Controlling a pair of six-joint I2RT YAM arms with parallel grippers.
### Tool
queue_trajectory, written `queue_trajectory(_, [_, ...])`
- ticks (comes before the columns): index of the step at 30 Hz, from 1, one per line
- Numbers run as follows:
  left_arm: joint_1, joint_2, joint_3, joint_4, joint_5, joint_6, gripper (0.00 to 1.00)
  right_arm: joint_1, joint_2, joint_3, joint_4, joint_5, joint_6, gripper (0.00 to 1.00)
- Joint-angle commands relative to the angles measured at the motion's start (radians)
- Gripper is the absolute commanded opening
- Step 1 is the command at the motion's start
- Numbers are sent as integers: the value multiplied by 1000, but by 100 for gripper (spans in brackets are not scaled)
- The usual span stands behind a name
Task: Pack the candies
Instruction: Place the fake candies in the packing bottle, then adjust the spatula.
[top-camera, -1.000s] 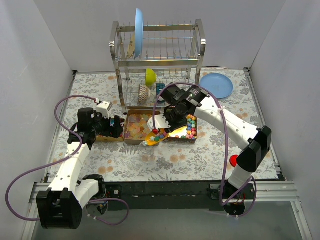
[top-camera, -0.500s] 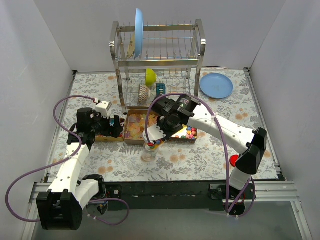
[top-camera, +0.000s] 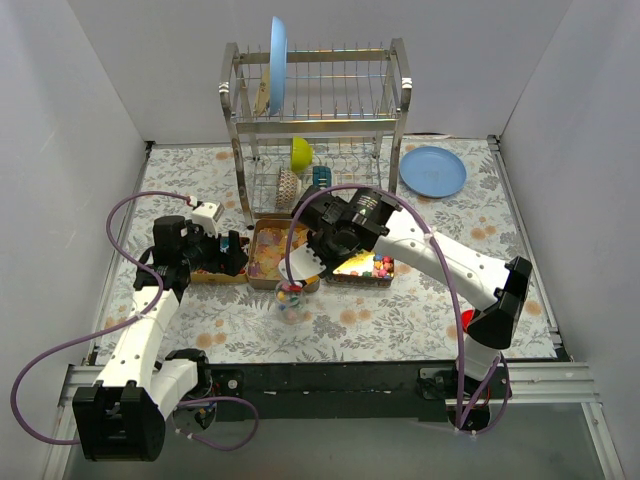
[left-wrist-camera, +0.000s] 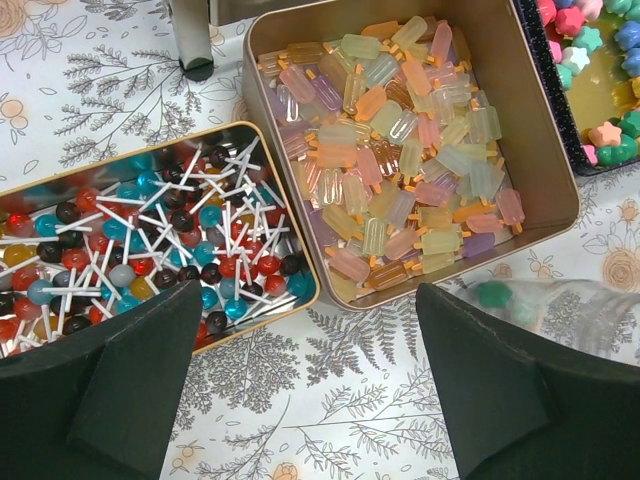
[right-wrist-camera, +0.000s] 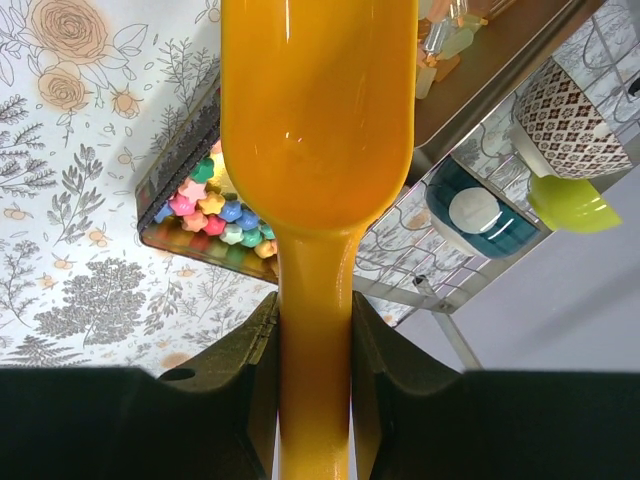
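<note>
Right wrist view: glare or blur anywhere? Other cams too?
Right wrist: small specular streaks on the orange scoop, which blocks the centre; star candies behind are sharp. Left wrist: clear jar looks smeared, popsicle candies crisp. Top external: bright glare on the star tin's floor, no harsh shadows.

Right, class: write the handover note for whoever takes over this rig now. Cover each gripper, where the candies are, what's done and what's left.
Left gripper: open, empty, hovering by the lollipop tin and popsicle tin.
Right gripper: shut on the scoop, tipped at the jar.
Candies: some stars are in the jar and more are in the star tin. The lollipops and popsicles are in their tins.
Done: a first lot of stars is in the jar.
Left: probably more scoops. The jar is only a little full.
</note>
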Motion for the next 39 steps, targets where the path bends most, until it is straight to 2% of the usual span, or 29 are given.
queue_trajectory(1, [7,-22,24,20,50,-7,88,12,-3,39,-13,51,-32,1])
queue_trajectory(6, [7,-11,50,24,99,-27,86,9,-26,-1,-7,74,-26,1])
queue_trajectory(9, [7,-8,67,24,205,-45,83,-29,-47,-39,40,51,14,1])
queue_trajectory(10, [7,-6,82,23,286,-51,83,-41,-50,-41,47,36,28,1])
queue_trajectory(14, [7,12,92,66,476,-96,85,-114,-64,-29,100,-102,118,1])
queue_trajectory(17, [7,47,93,107,562,-157,85,-120,-78,-41,145,-139,135,1])
queue_trajectory(28, [7,145,108,250,638,-260,84,-120,-38,37,191,-213,195,1])
queue_trajectory(36, [4,205,125,297,733,-295,74,-118,-12,73,228,-244,206,1])
queue_trajectory(39, [4,236,124,340,782,-333,57,-118,-15,56,249,-263,206,1])
